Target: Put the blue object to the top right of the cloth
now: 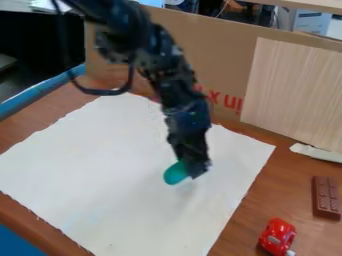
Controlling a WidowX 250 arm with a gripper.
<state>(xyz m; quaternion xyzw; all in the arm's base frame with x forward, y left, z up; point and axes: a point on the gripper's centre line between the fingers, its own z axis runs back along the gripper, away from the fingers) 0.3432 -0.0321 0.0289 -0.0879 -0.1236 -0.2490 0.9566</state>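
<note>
Table [267,185]: under everything, brown wood, widest past the hand's right. Cloth [100,160]: white, spread beneath the hand, most of it to the hand's left. Cardboard [220,50]: upright, beyond the hand. Panel [294,90]: pale, leaning against it, beyond and right of the hand. Arm [163,65]: slants in from upper left. Hand [196,169]: low over the cloth's right half. Open or closed, cannot tell. White strip [319,153]: well right of the hand. Bar [326,197]: brown, well right, off the cloth. Car [277,236]: red, right and nearer the camera, also off the cloth.

Blue thing [175,173]: greenish, rounded, right at the hand's tip, showing on its left side, partly hidden by it. Gripped or merely beside, cannot tell.

Step, my reading: pick-up, or early carry. Next: make sure of the grip, lift slightly, go right and away from the camera to the top right part of the cloth, lower, let go. Stop short of the edge.
</note>
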